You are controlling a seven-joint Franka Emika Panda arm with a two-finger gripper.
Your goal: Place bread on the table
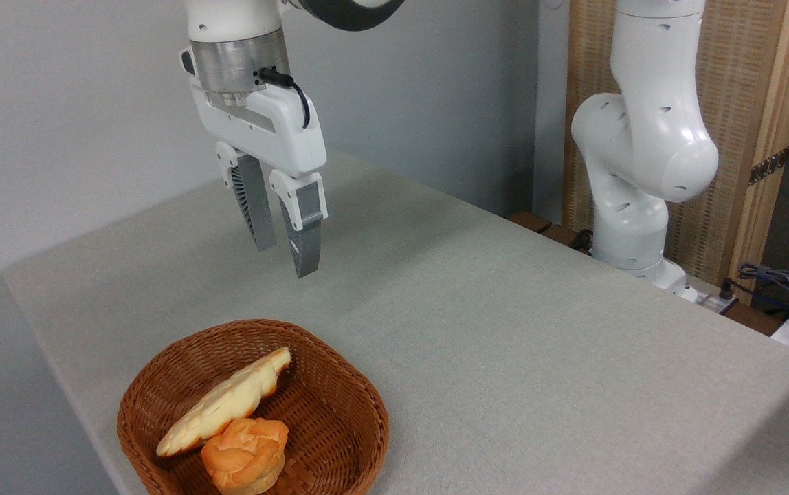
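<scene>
One tabletop [504, 330] carries everything: large, rectangular, rounded at the corners, covered in a light grey-beige cloth-like surface with a fine weave. White arm [642, 137], smooth glossy shell, stands off the tabletop's far right edge, well apart from the basket; its upper links run out of frame at the top.

Basket [360, 419]: brown woven wicker, shallow, roughly round with softened corners, sits on the tabletop at its near left edge, partly cut by the lower frame border. Contents, two items:
- bread [226, 402]: long, flat, leaf-shaped, pale yellow with golden-brown scalloped edges and a ridged top. Lies diagonally in the basket, one end toward the basket's back rim, the other low at its left wall.
- bun [247, 454]: smaller, round, orange, knobbly crust. Sits at the basket's front, touching the bread's lower side.

Gripper [284, 258]: white housing under a metal wrist collar, black cable at the side, hangs above the tabletop behind the basket. Fingers [305, 234] grey, ribbed on the inner faces, tapering to points, aimed downward. Fingers stand apart fully open, holding nothing. Bread lies in the basket well below and in front of the fingers, no contact.
</scene>
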